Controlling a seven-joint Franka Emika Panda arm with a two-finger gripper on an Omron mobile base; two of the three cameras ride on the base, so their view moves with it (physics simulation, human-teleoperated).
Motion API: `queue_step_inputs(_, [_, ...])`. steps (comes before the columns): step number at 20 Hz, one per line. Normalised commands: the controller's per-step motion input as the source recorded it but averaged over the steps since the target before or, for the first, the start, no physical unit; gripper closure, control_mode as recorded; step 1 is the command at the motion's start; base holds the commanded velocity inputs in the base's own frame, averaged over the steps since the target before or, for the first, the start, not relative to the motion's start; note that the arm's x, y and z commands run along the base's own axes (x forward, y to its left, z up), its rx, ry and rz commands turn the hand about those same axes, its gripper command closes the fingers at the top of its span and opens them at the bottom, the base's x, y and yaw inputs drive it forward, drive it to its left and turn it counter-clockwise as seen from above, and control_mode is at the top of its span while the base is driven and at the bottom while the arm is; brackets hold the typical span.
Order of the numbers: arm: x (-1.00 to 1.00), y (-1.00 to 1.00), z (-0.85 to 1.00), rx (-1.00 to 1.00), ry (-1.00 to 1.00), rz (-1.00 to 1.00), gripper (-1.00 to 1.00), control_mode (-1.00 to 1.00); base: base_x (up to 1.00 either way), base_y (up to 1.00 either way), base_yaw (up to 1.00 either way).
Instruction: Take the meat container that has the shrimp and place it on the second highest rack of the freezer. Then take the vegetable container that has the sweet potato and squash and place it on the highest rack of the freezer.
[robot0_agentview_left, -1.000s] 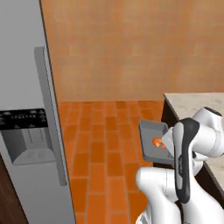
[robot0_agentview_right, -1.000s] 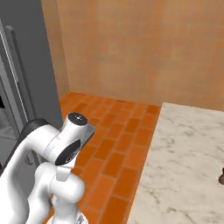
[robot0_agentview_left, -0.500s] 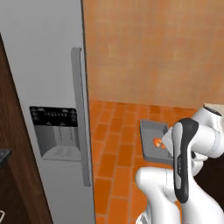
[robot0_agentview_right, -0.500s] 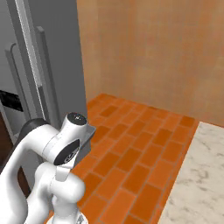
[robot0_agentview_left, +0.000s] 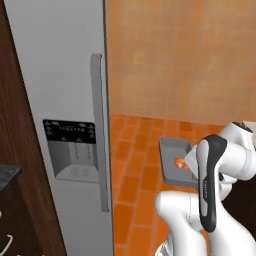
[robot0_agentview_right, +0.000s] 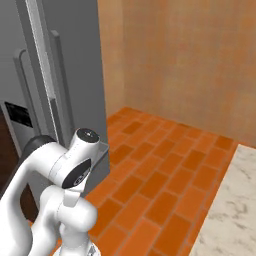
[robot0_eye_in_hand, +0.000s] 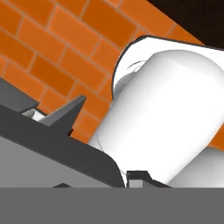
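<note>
Fingers pinched narrow on the rim of the grey meat container (robot0_agentview_left: 176, 161), shrimp (robot0_agentview_left: 180, 161) just beside them; stiff light tray, but that edge grip looks tippy.

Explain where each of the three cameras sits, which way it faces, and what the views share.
Left base view: behind-left of the arm, facing the freezer door; arm lower right, carrying the grey tray.
Right base view: behind-right, facing the fridge and brick floor; arm lower left.
Hand view: on the hand, looking along the tray's rim at the floor.
All share the floor.
</note>
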Motion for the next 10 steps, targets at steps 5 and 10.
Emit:
queue_step_inputs(5, [0.00,0.00,0.00,0.00,0.00,0.00,1.00,1.00,1.00,-0.30,-0.06])
queue_step_inputs(10, [0.00,0.00,0.00,0.00,0.00,0.00,1.00,1.00,0.98,-0.02,-0.08])
